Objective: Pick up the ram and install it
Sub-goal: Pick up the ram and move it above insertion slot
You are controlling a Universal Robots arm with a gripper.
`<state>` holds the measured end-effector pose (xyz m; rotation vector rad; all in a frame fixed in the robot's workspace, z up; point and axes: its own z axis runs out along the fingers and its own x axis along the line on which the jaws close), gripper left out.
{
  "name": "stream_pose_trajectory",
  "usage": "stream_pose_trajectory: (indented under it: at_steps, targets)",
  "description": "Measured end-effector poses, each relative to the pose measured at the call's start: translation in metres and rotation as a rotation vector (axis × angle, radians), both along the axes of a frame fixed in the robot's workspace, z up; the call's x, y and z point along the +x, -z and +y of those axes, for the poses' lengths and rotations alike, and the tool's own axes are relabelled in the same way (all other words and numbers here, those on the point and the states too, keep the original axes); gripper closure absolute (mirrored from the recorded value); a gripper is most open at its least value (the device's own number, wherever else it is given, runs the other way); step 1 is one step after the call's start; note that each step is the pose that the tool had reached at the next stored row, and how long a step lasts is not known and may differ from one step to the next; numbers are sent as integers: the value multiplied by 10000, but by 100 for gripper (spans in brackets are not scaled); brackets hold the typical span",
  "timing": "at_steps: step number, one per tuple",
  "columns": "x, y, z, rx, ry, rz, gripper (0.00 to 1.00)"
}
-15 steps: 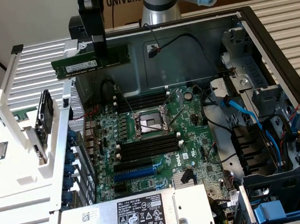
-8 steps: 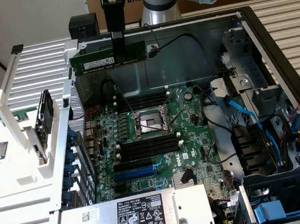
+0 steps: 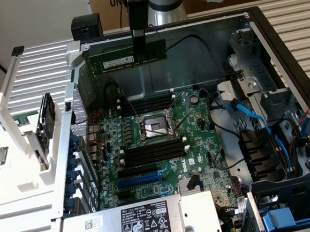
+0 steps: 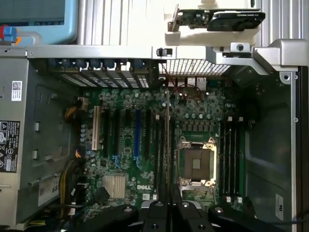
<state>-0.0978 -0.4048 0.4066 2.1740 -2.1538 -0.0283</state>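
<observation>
Gripper (image 3: 140, 46) clamps ram (image 3: 113, 61) broadside in exterior view; seemingly edge-on from wrist.

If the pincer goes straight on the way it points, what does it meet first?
Shut on the ram, the pincer would likely bring it onto the black memory slots beside the CPU socket; the height between is unclear.

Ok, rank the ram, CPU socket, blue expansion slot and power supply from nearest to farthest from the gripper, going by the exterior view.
1. ram: held in the gripper, at the top.
2. CPU socket: centre of the view.
3. blue expansion slot: lower, below the socket.
4. power supply: along the bottom edge.
</observation>
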Motion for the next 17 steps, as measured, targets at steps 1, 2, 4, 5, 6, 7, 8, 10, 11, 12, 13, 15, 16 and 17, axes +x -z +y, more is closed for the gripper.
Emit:
stream_pose_trajectory:
  at_steps: [1,2,4,5,6,7,8,10,11,12,13,15,16,17]
  targets:
    - [21,4,0,55,7,-1,88]
    - [44,8,1,112,12,-1,88]
    - [118,31,6,230,25,0,88]
    - [157,64,19,276,34,2,88]
    - [168,100,46,303,39,1,88]
    - [171,132,76,331,41,0,88]
    - [170,140,90,337,45,0,88]
    - [171,144,116,340,79,1,88]
    - [171,145,116,339,128,0,88]
    - [171,146,116,339,181,-1,88]
    - [169,151,116,341,241,-2,88]
    - [164,163,111,343,330,-5,88]
    - [163,188,108,349,399,-5,88]
    - [164,207,107,363,423,-4,88]
